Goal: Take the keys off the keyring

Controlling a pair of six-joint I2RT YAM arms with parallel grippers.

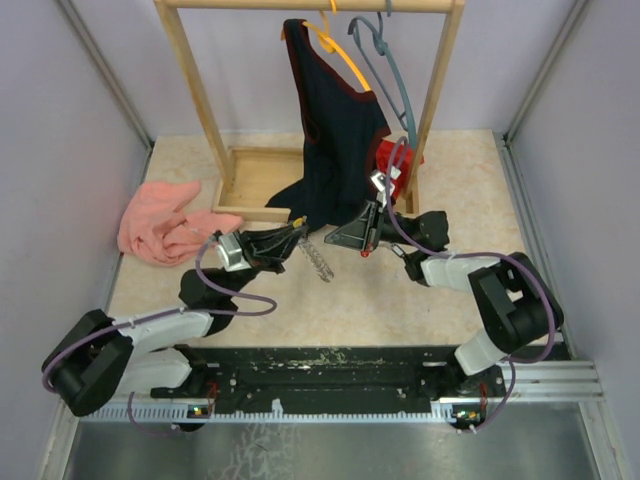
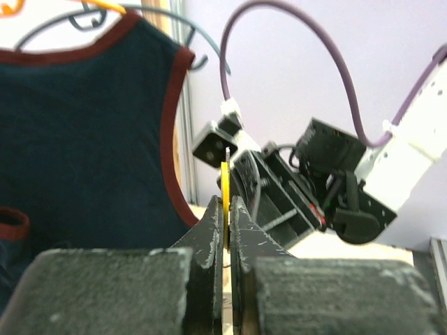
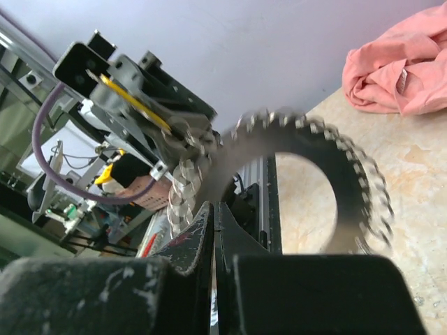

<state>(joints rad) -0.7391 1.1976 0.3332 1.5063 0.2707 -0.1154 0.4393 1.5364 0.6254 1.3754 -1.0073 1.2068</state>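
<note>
In the right wrist view my right gripper (image 3: 213,209) is shut on nothing; beyond its fingers is the keyring (image 3: 353,178), a flat dark ring with a beaded edge, held up off the table. The silvery twisted part is the ring's own edge. My left gripper (image 2: 225,209) is shut on a thin yellow key tag (image 2: 225,188), which also shows in the right wrist view (image 3: 133,105). From above, the left gripper (image 1: 293,232) and right gripper (image 1: 340,238) face each other at mid-table, with the keyring dangling between them. Other coloured keys are hidden.
A wooden clothes rack (image 1: 195,95) stands at the back with a dark navy top (image 1: 335,120) on an orange hanger and a grey hanger (image 1: 395,80). A pink cloth (image 1: 160,225) lies at the left. A red object (image 1: 388,157) sits behind the right gripper.
</note>
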